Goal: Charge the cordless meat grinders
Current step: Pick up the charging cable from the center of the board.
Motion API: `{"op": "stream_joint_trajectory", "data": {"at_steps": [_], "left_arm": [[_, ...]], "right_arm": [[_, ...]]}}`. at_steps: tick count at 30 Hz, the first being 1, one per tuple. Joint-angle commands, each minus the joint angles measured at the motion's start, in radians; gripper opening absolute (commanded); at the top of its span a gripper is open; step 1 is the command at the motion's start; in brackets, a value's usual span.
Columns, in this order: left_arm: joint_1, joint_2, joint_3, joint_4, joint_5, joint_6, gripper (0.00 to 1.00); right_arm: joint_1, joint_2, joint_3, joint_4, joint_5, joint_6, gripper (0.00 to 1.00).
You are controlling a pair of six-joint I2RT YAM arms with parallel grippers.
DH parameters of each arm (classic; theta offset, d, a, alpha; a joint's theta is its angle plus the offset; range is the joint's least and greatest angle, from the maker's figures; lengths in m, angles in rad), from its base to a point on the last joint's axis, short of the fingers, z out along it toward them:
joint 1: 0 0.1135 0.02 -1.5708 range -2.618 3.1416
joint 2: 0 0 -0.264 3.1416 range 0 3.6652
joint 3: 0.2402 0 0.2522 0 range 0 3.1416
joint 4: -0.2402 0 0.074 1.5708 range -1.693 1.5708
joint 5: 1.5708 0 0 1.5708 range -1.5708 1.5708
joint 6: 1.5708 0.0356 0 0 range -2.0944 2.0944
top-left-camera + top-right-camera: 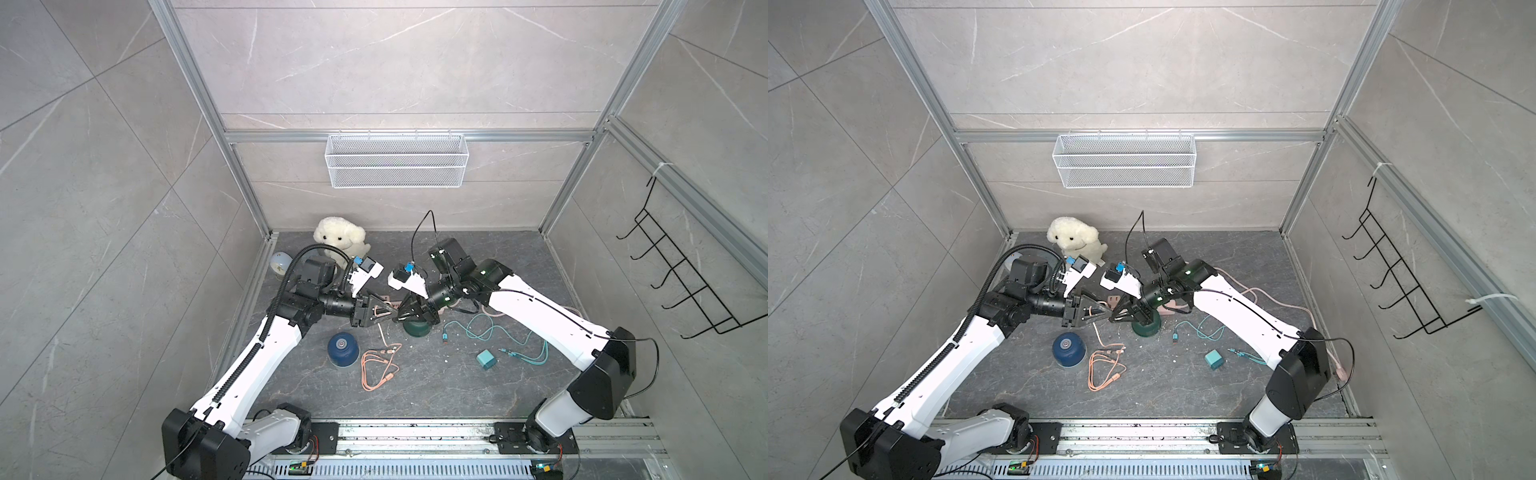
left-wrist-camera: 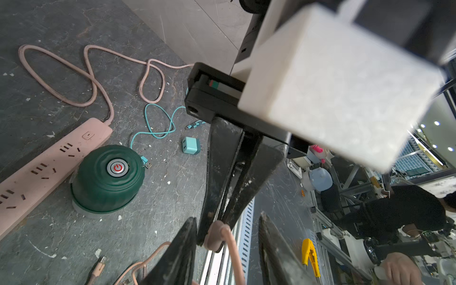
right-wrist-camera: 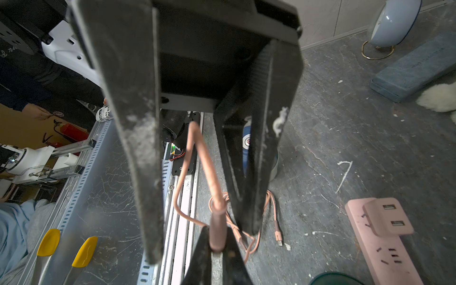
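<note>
Low centre in the right wrist view, right gripper [image 3: 217, 230] clamps the plug of the pink cable [image 3: 197, 153], left gripper [image 2: 225, 219] jaws apart around it; releasing early could drop it

The 2 grinders look like softly glossy plastic, the green grinder [image 2: 108, 180] ribbed with a brushed-metal hub, the navy grinder [image 1: 343, 353] alike; the power strip [image 2: 49, 162] matt pink plastic; the pink cable [image 3: 217, 222] smooth, rubbery-looking; the floor slab [image 2: 61, 19] matt, scuffed stone; the toy [image 1: 338, 241] fluffy plush.
</note>
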Motion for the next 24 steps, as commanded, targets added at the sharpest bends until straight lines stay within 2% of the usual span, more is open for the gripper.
{"op": "stream_joint_trajectory", "data": {"at_steps": [1,5,9,12,14,18,24], "left_arm": [[-0.002,-0.002,0.03,-0.028,0.033,0.033,0.35],[-0.002,-0.005,0.03,-0.042,0.03,0.038,0.15],[-0.004,-0.003,0.03,-0.044,0.025,0.038,0.09],[-0.007,0.001,0.033,-0.043,0.03,0.041,0.0],[-0.008,0.003,0.033,-0.044,0.021,0.044,0.0],[-0.007,-0.004,0.035,-0.055,-0.154,0.029,0.0],[-0.007,-0.016,0.013,0.001,-0.55,-0.087,0.0]], "right_arm": [[0.001,0.008,0.033,-0.023,-0.012,-0.016,0.08],[0.002,0.014,0.036,-0.027,-0.009,-0.015,0.08],[0.002,0.021,0.041,-0.034,-0.014,-0.013,0.09],[0.003,0.024,0.042,-0.033,-0.013,-0.01,0.09],[0.002,0.025,0.043,-0.027,-0.001,0.0,0.14],[-0.002,0.007,0.021,0.011,0.074,0.05,0.31],[-0.052,-0.05,-0.049,0.052,0.178,0.152,0.38]]}}
